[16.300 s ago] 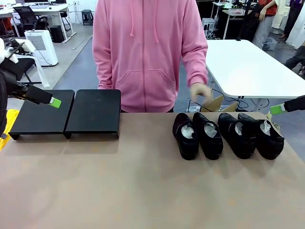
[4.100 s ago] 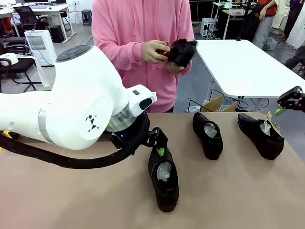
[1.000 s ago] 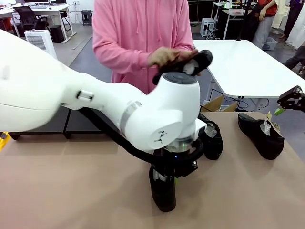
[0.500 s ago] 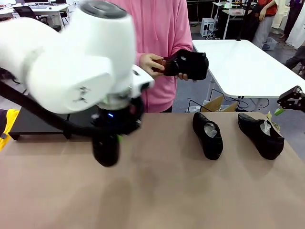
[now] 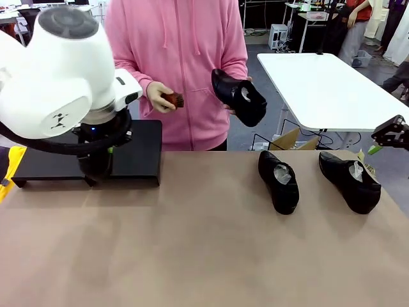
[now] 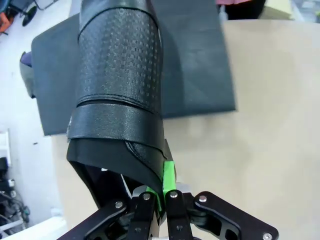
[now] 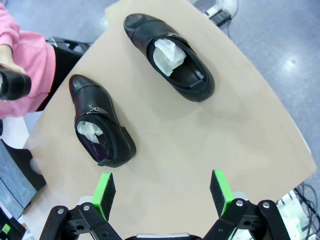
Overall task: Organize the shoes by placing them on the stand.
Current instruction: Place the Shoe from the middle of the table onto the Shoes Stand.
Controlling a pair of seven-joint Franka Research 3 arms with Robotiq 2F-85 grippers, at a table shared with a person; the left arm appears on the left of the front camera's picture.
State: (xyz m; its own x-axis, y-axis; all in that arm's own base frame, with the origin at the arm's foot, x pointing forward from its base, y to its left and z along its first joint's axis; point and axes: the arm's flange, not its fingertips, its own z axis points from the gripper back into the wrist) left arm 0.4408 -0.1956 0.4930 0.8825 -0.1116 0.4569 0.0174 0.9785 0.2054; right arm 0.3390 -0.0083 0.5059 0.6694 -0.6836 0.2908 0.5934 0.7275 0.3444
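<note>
One shoe (image 6: 120, 75) hangs clamped at its heel rim in the left tool (image 6: 164, 175) over the stand (image 6: 197, 65), seemingly not yet set down. A middle shoe (image 5: 278, 181) and a right shoe (image 5: 349, 181) lie on the tabletop (image 5: 204, 256). The right tool (image 7: 162, 182) has its fingers apart and holds nothing. A person holds the fourth shoe (image 5: 239, 96) and a brush (image 5: 172, 100).

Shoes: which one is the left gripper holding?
The shoe at the stand, pinched by its rim in the shut left gripper. The person holds another in the air; two lie on the table.
</note>
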